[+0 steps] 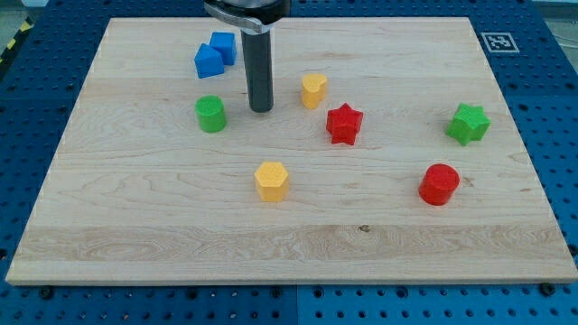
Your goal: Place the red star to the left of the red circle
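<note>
The red star (344, 124) lies on the wooden board a little right of the middle, toward the view's top. The red circle (439, 184) lies lower and further to the view's right. My tip (261, 109) rests on the board to the left of the red star, apart from it, between the green circle (210, 114) and the small yellow block (313, 90).
Two blue blocks (215, 55) sit close together at the upper left. A yellow hexagon (271, 181) lies near the middle, below my tip. A green star (468, 124) is at the right. The board's edge (289, 282) meets a blue pegboard table.
</note>
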